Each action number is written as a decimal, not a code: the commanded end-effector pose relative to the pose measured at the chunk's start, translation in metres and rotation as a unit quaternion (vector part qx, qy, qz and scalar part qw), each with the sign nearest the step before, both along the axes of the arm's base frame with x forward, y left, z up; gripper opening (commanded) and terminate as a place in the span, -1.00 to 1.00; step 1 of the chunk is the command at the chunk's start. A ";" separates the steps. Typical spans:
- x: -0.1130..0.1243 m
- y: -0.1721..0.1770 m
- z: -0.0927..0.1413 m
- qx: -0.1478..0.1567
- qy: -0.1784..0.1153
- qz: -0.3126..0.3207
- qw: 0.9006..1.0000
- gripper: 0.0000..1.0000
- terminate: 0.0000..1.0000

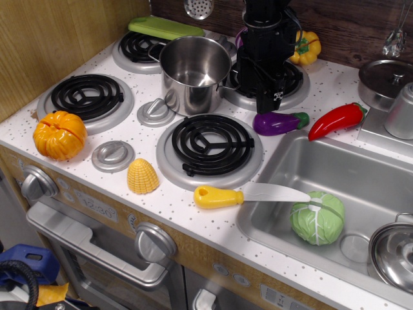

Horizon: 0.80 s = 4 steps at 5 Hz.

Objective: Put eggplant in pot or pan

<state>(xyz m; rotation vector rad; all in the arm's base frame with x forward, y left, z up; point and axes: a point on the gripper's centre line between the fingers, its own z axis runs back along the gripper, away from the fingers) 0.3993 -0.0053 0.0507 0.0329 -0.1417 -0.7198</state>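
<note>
**Ana:** Speckled white toy-kitchen surface [303,87], four black coil burners, a steel sink [361,187] on one side. Biggest vessel is the tall shiny stainless-steel pot [193,72], standing upright between the two rear burners and looking empty.

**Ben:** And the black robot arm?

**Ana:** It hangs over the rear burner next to the pot, its claw [267,103] pointing down just above the small glossy purple plastic eggplant [277,123]. I cannot tell whether the claw is parted or closed; it is all dark. It holds nothing that I can see.

**Ben:** Where does the eggplant lie?

**Ana:** On its side on the surface, between that burner and the sink's rim, green cap toward the red chili pepper [335,120], which is close by but apart.

**Ben:** So the step is the pick-up.

**Ana:** I'd judge so. Best to come straight down on the purple belly, across the narrow width, away from the cap and from the pepper. It is slick and rounded, so a centred grip matters. Then lift clear of the pot's rim before crossing over.
</note>
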 end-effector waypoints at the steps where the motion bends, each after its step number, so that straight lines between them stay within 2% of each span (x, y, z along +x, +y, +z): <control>1: 0.000 0.000 0.000 0.000 0.000 0.000 1.000 1.00 -1.00; 2: 0.004 0.001 0.000 0.006 -0.002 -0.030 1.000 1.00 -1.00; 4: 0.007 -0.005 -0.008 0.014 -0.013 -0.044 0.999 1.00 -1.00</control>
